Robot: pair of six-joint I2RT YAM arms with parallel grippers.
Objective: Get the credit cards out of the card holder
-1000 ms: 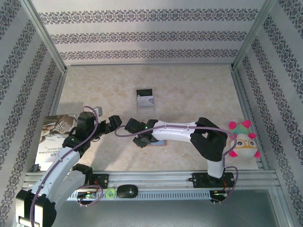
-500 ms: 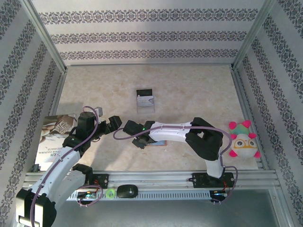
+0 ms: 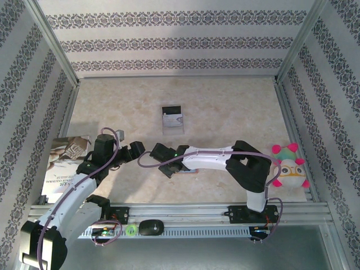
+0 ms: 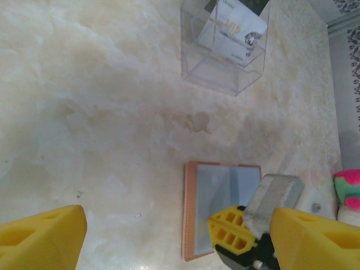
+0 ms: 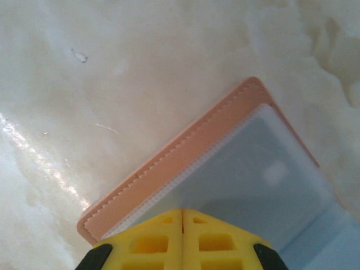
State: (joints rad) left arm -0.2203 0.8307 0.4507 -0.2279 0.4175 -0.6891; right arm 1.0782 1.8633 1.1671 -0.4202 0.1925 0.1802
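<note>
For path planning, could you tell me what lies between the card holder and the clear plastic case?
Bare table separates card holder and clear plastic case, in the left wrist view.

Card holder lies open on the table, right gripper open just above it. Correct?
Not quite: the right gripper is shut, its two fingers pressed together with no gap, as the right wrist view shows. The rest holds: the card holder lies open on the table, right under that gripper.

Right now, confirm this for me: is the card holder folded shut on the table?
No, the card holder lies open on the table, with its blue-grey inner panel facing up.
</note>
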